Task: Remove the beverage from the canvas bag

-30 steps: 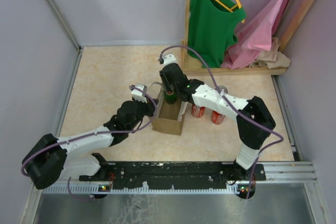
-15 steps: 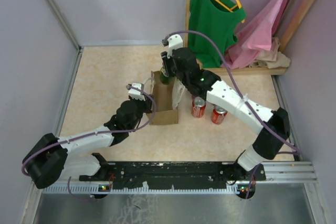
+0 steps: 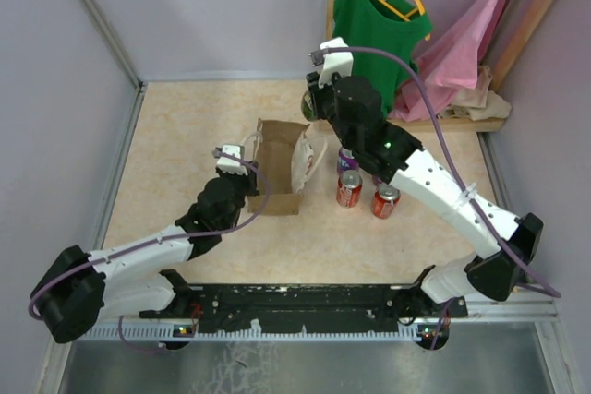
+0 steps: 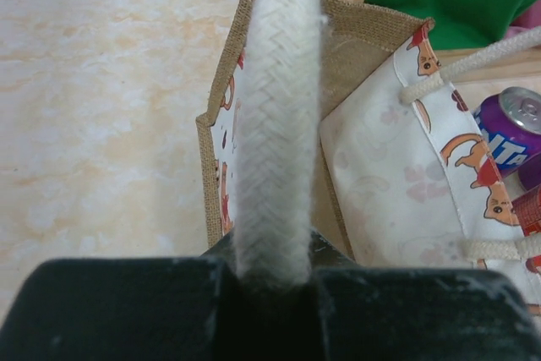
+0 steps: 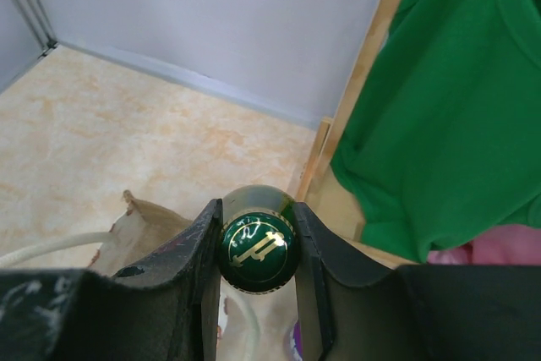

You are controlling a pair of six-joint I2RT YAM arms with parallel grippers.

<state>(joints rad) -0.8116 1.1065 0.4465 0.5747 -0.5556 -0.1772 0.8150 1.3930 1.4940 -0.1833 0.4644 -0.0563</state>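
Observation:
The canvas bag [image 3: 280, 168] stands upright mid-table with its mouth open, tan outside and with a printed white lining [image 4: 380, 166]. My left gripper [image 3: 233, 160] is shut on its near white handle [image 4: 275, 107] at the bag's left side. My right gripper [image 3: 323, 99] is shut on the neck of a green bottle [image 3: 310, 106] and holds it in the air, behind and to the right of the bag. In the right wrist view the bottle's green and gold cap [image 5: 258, 248] sits between the jaws, with the bag's rim [image 5: 156, 217] below left.
Two red cans [image 3: 348, 188] [image 3: 383, 200] and a purple can [image 3: 345, 161] stand just right of the bag. The purple can also shows in the left wrist view [image 4: 511, 128]. A wooden clothes rack [image 3: 330, 34] with a green top [image 3: 369, 34] and pink cloth [image 3: 462, 53] stands at the back right.
My right gripper has lifted the green bottle up out of the bag and carried it back and to the right. The bag has shifted left and back, still held by my left gripper.

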